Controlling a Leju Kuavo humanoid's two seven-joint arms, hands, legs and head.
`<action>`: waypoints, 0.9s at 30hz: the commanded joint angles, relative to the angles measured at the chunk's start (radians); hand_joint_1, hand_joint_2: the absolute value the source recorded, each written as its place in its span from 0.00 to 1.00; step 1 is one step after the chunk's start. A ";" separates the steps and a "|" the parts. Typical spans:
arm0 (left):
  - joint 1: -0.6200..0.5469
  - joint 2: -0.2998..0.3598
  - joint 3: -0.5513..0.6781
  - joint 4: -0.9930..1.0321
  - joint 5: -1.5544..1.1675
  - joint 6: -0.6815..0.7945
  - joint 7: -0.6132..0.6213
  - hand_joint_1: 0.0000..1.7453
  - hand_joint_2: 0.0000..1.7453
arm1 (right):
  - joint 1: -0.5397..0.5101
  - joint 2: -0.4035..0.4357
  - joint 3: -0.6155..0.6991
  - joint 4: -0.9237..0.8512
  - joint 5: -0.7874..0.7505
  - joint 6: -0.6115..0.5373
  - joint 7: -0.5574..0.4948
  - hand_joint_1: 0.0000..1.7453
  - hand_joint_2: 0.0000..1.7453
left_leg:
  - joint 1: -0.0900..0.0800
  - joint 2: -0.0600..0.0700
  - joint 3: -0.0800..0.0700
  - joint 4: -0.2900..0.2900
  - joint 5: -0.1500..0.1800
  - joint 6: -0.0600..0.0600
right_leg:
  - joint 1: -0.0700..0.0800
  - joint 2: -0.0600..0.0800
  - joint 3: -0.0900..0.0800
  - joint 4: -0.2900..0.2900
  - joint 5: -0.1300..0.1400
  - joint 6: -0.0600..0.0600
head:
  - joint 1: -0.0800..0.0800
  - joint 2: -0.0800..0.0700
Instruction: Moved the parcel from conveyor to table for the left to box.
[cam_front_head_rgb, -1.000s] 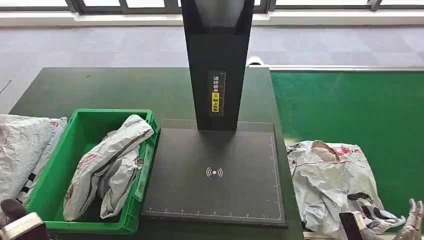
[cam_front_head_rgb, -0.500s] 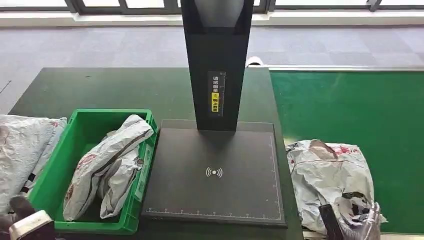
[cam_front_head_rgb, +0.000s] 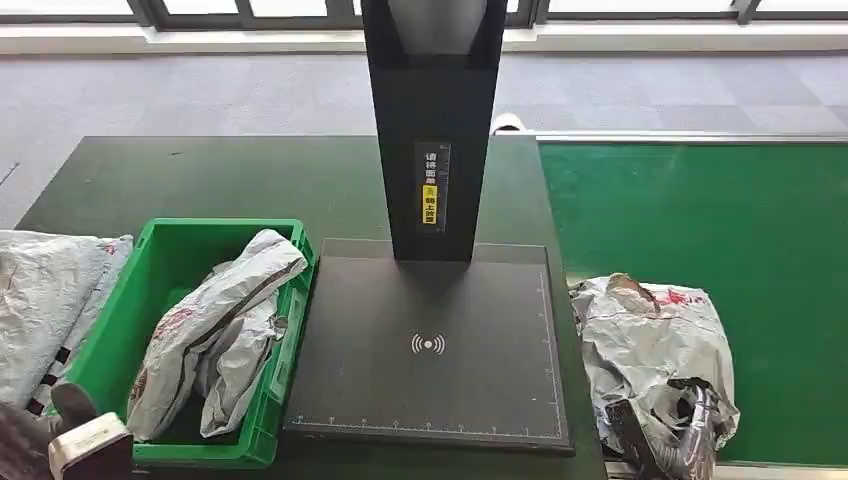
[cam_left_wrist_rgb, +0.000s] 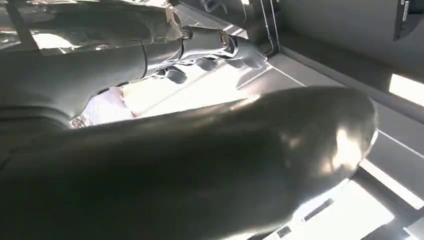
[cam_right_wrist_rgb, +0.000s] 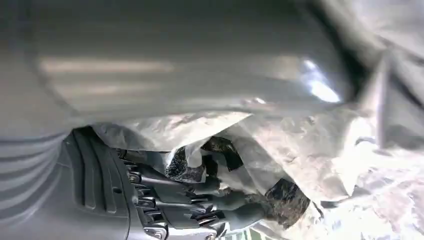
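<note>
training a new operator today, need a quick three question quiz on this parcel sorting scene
1. True or false: the green bin already holds a parcel.
2. Multiple choice: what lies on the black scanner pad? A) a parcel B) nothing C) a box
3. Short answer: which hand is on the parcel on the green conveyor?

Key:
1. True; a crumpled grey bagged parcel lies inside it.
2. B.
3. The right hand; its fingers grip the near end of the bag, seen close up in the right wrist view. The left hand sits low by the bin, holding nothing.
</note>
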 joint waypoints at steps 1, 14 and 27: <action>-0.010 -0.007 -0.024 0.034 0.007 0.001 0.004 0.00 0.00 | 0.119 0.090 -0.014 -0.263 -0.182 0.145 -0.110 1.00 1.00 | 0.000 -0.003 -0.002 0.000 0.001 0.000 | 0.000 -0.002 -0.001 0.000 0.001 0.000 | 0.000 0.000; -0.013 -0.007 -0.026 0.032 0.010 0.001 0.004 0.00 0.00 | 0.183 0.138 -0.039 -0.452 -0.319 0.243 -0.187 1.00 1.00 | 0.000 -0.004 -0.002 0.000 0.002 0.001 | 0.000 -0.001 -0.001 0.000 0.002 0.000 | 0.000 0.000; -0.007 -0.007 0.009 0.005 0.029 0.001 0.004 0.00 0.00 | 0.302 0.182 0.083 -0.895 -0.748 0.199 -0.203 1.00 1.00 | -0.001 -0.002 -0.005 0.000 0.002 0.001 | -0.001 0.001 -0.003 0.000 0.002 0.000 | 0.000 0.000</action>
